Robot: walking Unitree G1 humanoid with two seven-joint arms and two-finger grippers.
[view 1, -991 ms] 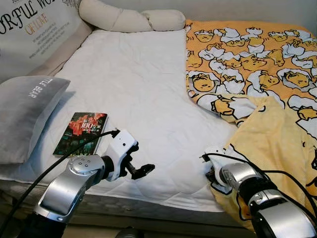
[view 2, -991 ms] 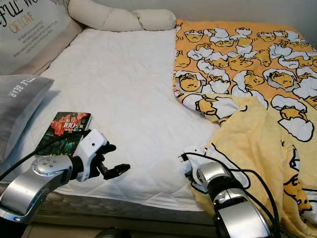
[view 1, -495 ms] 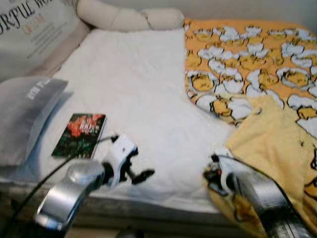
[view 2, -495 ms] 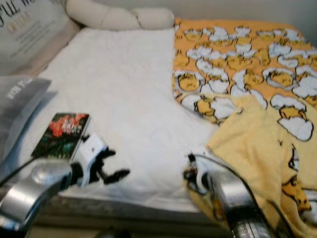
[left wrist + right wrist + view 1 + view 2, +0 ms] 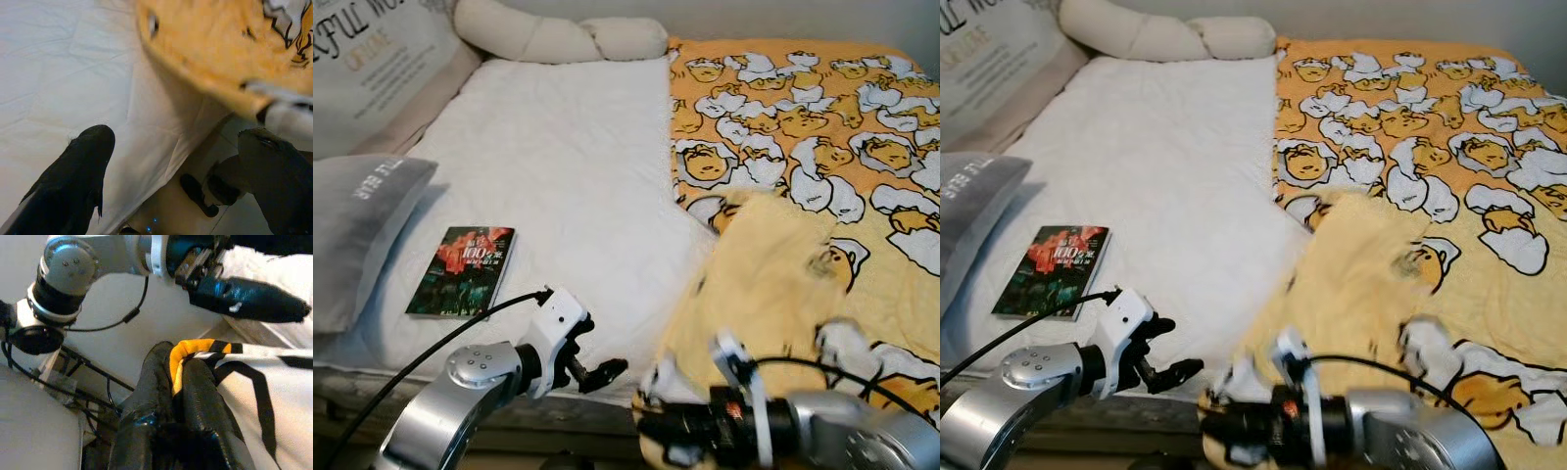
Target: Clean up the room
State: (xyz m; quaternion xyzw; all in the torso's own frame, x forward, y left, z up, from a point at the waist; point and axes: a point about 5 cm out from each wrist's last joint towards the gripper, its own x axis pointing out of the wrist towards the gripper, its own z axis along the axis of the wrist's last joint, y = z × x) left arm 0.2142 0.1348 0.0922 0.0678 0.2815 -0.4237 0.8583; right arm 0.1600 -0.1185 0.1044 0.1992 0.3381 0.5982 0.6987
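Observation:
A yellow duck-print blanket (image 5: 803,127) covers the right half of the bed. Its near part is folded over, pale underside (image 5: 754,284) up. My right gripper (image 5: 658,433) is raised at the bed's front edge, blurred, and shut on the blanket's edge. In the right wrist view its fingers (image 5: 195,396) pinch the yellow and black hem (image 5: 182,350). My left gripper (image 5: 604,371) hangs open over the front edge of the white sheet (image 5: 568,176), nothing between its fingers (image 5: 73,186). A dark book (image 5: 462,271) with a red cover picture lies flat on the sheet to its left.
A grey pillow (image 5: 357,225) leans at the bed's left edge. A long cream bolster (image 5: 558,39) lies along the head end, next to a lettered cushion (image 5: 372,59). Floor shows below the bed edge in the left wrist view.
My right arm has swung left and up along the bed's front edge, dragging the blanket's corner with it. The folded part now reaches further left. The left arm has hardly moved.

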